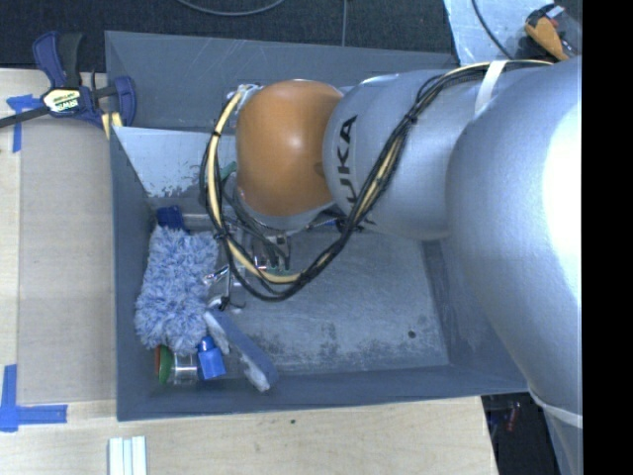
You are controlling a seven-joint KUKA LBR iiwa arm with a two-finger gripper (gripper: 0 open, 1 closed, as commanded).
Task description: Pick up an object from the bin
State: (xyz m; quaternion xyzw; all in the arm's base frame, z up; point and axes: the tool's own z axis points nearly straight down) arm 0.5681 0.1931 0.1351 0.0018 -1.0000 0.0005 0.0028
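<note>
My wrist cover is a smooth orange-brown dome, the arm behind it is plain silver-grey with black KUKA lettering, and the cables looping over both are black and yellow. The bin is dull grey, floor speckled with paler scuffs and a few dark dots. In it there's a fluffy mop head in nubby pale blue-lavender, a small dark blue piece, a bright blue cap, a little can in green, red and silver, and a pale grey-blue stick.
</note>
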